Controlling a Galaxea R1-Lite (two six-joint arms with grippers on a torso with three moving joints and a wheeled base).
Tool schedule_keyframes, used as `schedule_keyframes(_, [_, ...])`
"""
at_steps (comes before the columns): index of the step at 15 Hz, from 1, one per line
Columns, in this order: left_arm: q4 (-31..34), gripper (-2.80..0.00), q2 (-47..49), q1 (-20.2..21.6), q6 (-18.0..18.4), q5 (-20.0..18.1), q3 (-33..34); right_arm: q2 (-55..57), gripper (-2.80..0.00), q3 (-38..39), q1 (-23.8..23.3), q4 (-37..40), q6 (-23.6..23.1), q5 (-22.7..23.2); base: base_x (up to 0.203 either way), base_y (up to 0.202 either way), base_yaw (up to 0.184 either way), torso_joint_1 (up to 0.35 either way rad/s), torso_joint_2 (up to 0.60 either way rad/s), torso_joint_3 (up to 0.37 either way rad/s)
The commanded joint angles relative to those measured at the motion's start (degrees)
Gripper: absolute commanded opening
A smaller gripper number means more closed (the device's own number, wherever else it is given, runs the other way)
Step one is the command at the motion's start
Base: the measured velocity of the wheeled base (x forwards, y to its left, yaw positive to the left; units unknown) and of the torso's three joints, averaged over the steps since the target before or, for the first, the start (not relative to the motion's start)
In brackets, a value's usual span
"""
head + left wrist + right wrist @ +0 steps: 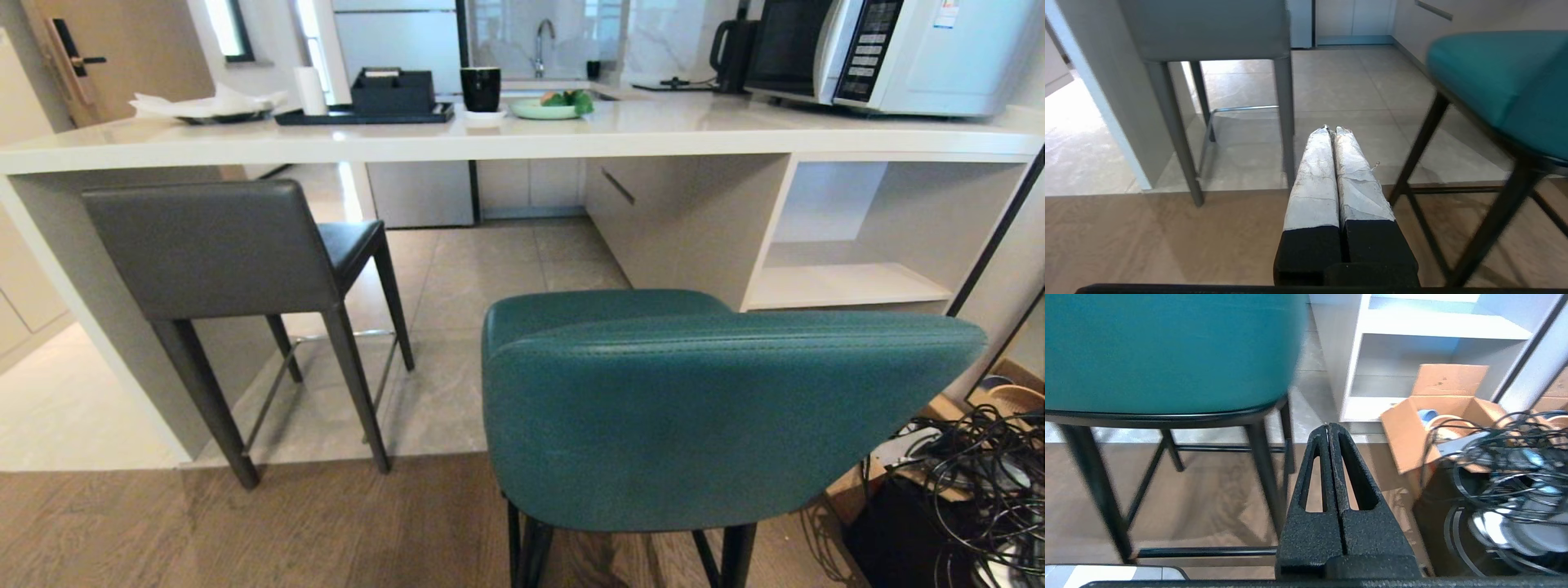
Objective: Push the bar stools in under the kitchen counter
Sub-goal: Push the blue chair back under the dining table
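The dark grey stool (216, 249) stands at the left, its seat part way under the white kitchen counter (522, 137). The teal stool (702, 412) stands nearer me on the wood floor, out from the counter, its low back facing me. Neither arm shows in the head view. My left gripper (1332, 130) is shut and empty, low between the grey stool's legs (1286, 122) and the teal stool (1498, 77), touching neither. Shut and empty too, my right gripper (1329, 426) hangs just beside the teal stool's black legs (1263, 473), below its seat (1167, 351).
Open white shelves (849, 282) fill the counter's right end. A cardboard box (1437, 412) and a tangle of black cables (980, 490) sit on the floor at the right. On the counter stand a microwave (890, 53), a black cup (480, 88), a tray (363, 116) and a plate (549, 108).
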Motion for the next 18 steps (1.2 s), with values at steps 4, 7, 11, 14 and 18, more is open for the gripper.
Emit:
schedule_keyframes(4, [-0.06,-2.8,0.09,-0.05,0.0,0.0,2.29,0.07,-2.8,0.09,0.01,0.02,-0.07,0.04,0.0,-0.193,0.002,0.002,0.0,0.0])
schedule_keyframes(7, [-0.13,-2.8,0.09,-0.07,-0.09,0.0,2.29,0.07,-2.8,0.09,0.01,0.02,-0.07,0.04,0.0,-0.185,0.001,0.003,0.0,0.004])
schedule_keyframes(11, [-0.14,-2.8,0.09,-0.07,-0.17,0.0,2.29,0.07,-2.8,0.14,0.01,0.02,-0.07,0.04,0.0,-0.029,-0.001,0.001,0.0,0.001])
schedule_keyframes(14, [-0.14,-2.8,0.09,-0.07,-0.35,0.0,2.29,0.07,-2.8,0.14,0.01,0.0,-0.07,0.04,0.0,0.0,0.0,0.0,0.0,0.0])
schedule_keyframes(18, [0.11,-2.8,0.24,-0.07,1.34,-0.19,2.22,0.07,-2.8,0.02,-0.16,0.11,0.64,-0.12,0.0,0.0,0.0,0.0,0.0,0.0])
